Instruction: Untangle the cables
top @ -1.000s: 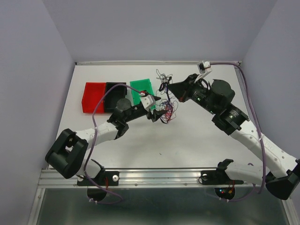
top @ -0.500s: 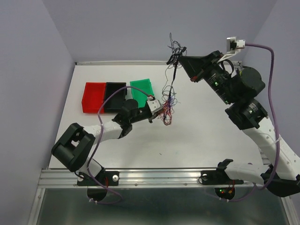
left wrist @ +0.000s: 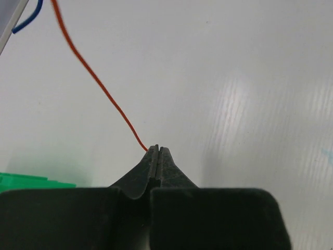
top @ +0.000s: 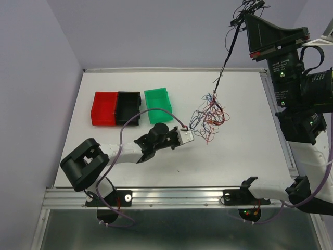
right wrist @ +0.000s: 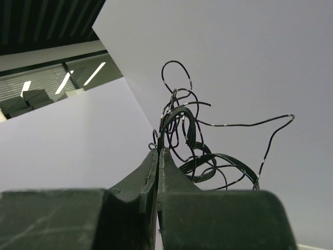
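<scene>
Bench (top: 244, 156): white, walled in pale grey on three sides; a red bin (top: 104, 108), a black bin (top: 128, 107) and a green bin (top: 158, 104) are lined up toward the far left corner.
Cables (top: 209, 115): a loose red and blue tangle (top: 204, 121) is seen right of the bench's middle. A black bundle (right wrist: 179, 130) is carried high above the far right corner and is joined to the tangle by a taut black strand (top: 229, 49).
Left claw (top: 188, 136): jaws pressed together on the end of a red cable (left wrist: 99, 83), low over the bench, just beside the tangle on its near left side.
Right claw (top: 246, 14): jaws clamped on the black bundle, with loops spilling past the tips.
Done: the black cables are judged largely drawn up out of the tangle, and one red cable is pinched ready for pulling.
Left: red and blue are not yet parted, the black strand is not yet free, and no colour lies apart by itself.
</scene>
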Robot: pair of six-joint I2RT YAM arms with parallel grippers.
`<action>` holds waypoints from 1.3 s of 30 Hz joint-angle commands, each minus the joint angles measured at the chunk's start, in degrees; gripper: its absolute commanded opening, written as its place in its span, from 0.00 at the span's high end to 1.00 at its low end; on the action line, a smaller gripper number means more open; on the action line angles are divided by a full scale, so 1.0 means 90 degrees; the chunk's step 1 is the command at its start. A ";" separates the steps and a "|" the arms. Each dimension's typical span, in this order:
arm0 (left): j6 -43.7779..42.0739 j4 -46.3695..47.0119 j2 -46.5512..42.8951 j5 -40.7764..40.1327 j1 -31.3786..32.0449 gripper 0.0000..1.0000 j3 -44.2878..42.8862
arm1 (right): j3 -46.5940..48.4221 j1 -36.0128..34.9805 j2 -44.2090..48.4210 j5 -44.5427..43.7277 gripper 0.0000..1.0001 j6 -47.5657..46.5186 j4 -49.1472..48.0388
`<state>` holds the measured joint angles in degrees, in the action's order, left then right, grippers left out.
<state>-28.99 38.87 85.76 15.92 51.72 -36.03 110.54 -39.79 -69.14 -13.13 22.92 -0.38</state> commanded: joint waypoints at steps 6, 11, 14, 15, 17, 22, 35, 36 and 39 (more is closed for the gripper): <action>-0.0167 -0.0237 -0.1089 -0.1456 -0.0093 1.00 -0.0118 | -0.2316 -0.0022 0.1234 -0.0425 0.99 0.0315 -0.0455; 0.0076 -0.0052 -0.2309 -0.0824 -0.0317 0.61 0.0272 | -0.3892 -0.0022 0.2057 -0.0583 0.99 0.0695 -0.0456; 0.0213 0.0241 -0.2546 -0.0306 -0.0327 0.32 0.0507 | -0.4264 -0.0022 0.2107 -0.0135 1.00 0.0881 -0.0455; 0.0233 0.0241 -0.2517 -0.0188 -0.0327 0.30 0.0478 | -0.4294 -0.0022 0.2087 -0.0008 0.99 0.0968 -0.0456; 0.0330 0.0251 -0.2313 0.0017 -0.0327 0.28 0.0400 | -0.4197 -0.0022 0.1864 0.0440 0.99 0.1173 -0.0456; 0.0526 0.0756 -0.1766 0.0369 -0.0318 0.24 0.0302 | -0.3583 -0.0022 0.1346 0.1076 0.99 0.1506 -0.0494; 0.0868 0.2360 -0.0341 0.0545 -0.0298 0.24 -0.0252 | -0.2547 -0.0022 0.0515 0.1603 0.99 0.1926 -0.0641; 0.0936 0.2370 -0.0223 0.0574 -0.0298 0.24 -0.0370 | -0.2498 -0.0032 0.0486 0.1614 0.99 0.1936 -0.0641; 0.1131 0.2263 0.0207 0.0682 -0.0298 0.30 -0.0712 | -0.2234 -0.0032 0.0408 0.1624 1.00 0.1917 -0.0700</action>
<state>-21.41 54.74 85.65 20.25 48.75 -37.60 84.75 -39.79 -65.25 -0.27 39.33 -1.72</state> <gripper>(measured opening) 0.745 0.019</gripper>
